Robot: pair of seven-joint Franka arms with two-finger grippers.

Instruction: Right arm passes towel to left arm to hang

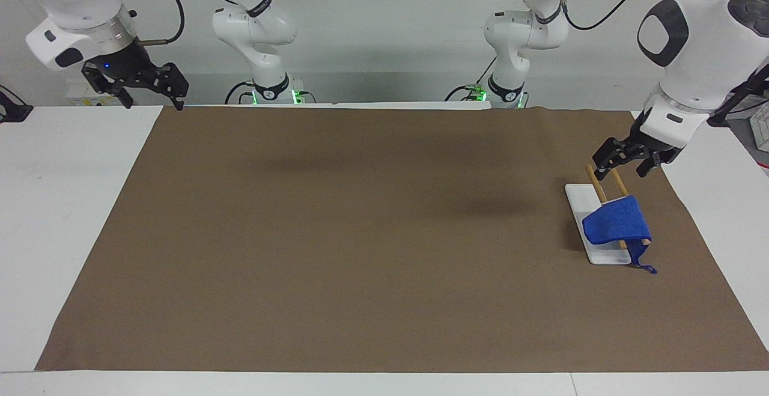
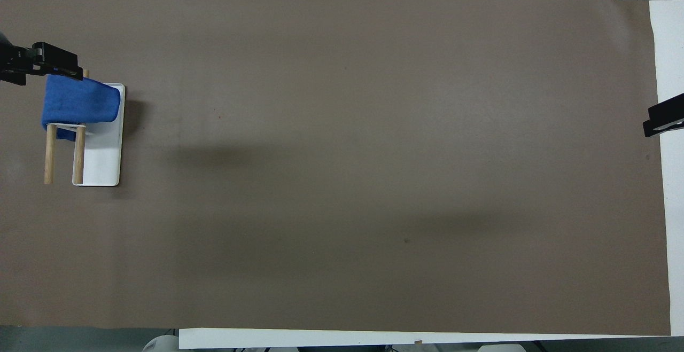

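Hanging over the two wooden rails of a small rack [image 1: 602, 181], the towel [image 1: 616, 223] sits at the right of the facing view and at the left edge of the overhead view [image 2: 79, 105]. Its thin loop [image 1: 644, 265] trails down onto the brown mat [image 1: 360, 234] beside the rack's white base [image 1: 581, 199]. The left gripper [image 1: 620, 166] hovers over the bare ends of the rails, just above the towel in the facing view; its fingers are spread apart and hold nothing. From overhead its black tip [image 2: 40, 62] overlaps the towel's upper edge, though whether it touches the cloth is hard to judge there; the facing view shows it clear. The right gripper [image 1: 150, 97] waits in the upper left of the facing view, over the mat's corner, fingers wide apart and empty; overhead only its tip [image 2: 662, 117] shows at the right edge.
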